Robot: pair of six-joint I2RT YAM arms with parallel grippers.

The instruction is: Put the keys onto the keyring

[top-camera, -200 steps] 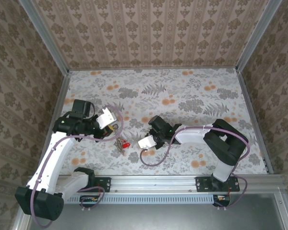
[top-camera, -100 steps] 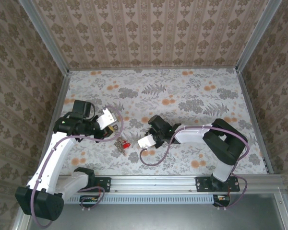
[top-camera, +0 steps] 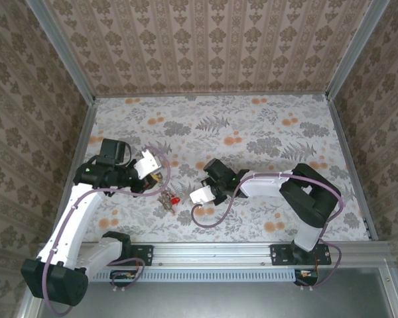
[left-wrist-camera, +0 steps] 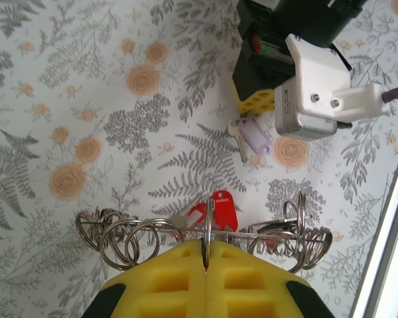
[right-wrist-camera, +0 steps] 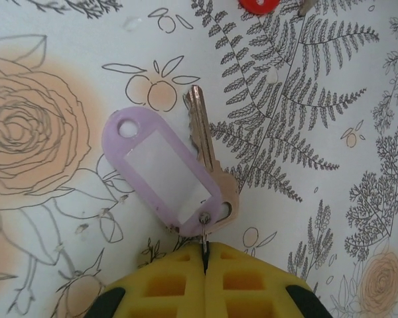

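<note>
From the left wrist, the left gripper has its yellow fingers pressed together on the edge of a thin wire keyring, which stands upright between the tips. More wire rings fan out to either side, close against the fingertips. A red tag hangs just ahead of the tips and looks threaded on the pinched ring. Farther ahead and a little to the right, well apart from the rings, lies the purple-tagged key, right at the tips of the right gripper

From the right wrist, the right gripper is clenched, and the small wire loop joining tag and key runs into the seam between its fingers. The key lies flat on the table, pointing straight away from the tips, with the red tag far ahead at the frame's upper edge

From above, the bunch of rings sits between the two grippers, nearer the left one

I judge the red-tagged pieces are already on, while the purple-tagged key is gripped but not yet brought across and threaded onto the held ring
</note>
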